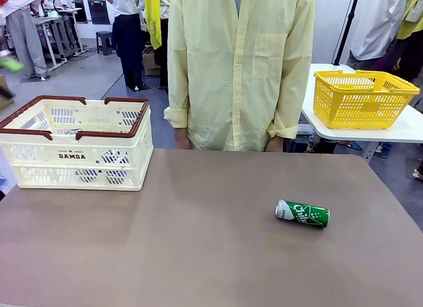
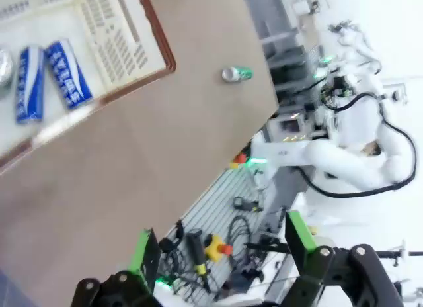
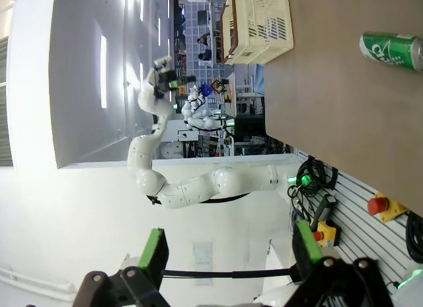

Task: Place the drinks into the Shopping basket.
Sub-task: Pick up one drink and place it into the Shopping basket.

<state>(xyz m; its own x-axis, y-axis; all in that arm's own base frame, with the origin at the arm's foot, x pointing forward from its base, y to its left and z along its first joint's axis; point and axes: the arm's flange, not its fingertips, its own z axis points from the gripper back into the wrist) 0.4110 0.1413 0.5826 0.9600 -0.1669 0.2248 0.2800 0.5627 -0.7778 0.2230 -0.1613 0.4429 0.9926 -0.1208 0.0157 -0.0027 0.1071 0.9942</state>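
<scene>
One green drink can (image 1: 302, 214) lies on its side on the brown table, right of centre. The cream Shopping basket (image 1: 109, 132) with its dark red rim stands at the table's far left. In the left wrist view, two blue drink cans (image 2: 30, 82) (image 2: 68, 72) lie inside the basket (image 2: 165, 45), and the green can (image 2: 236, 73) shows far off. My left gripper (image 2: 221, 254) hangs open high up at the far left, by the basket, holding nothing. My right gripper (image 3: 228, 254) is open too, off the table's side, with the green can (image 3: 392, 49) and the basket (image 3: 264, 19) beyond it.
A person in a pale yellow coat (image 1: 238, 69) stands at the table's far edge, behind its middle. A yellow mesh basket (image 1: 362, 98) sits on a separate white table at the right. Bare tabletop lies between the Shopping basket and the green can.
</scene>
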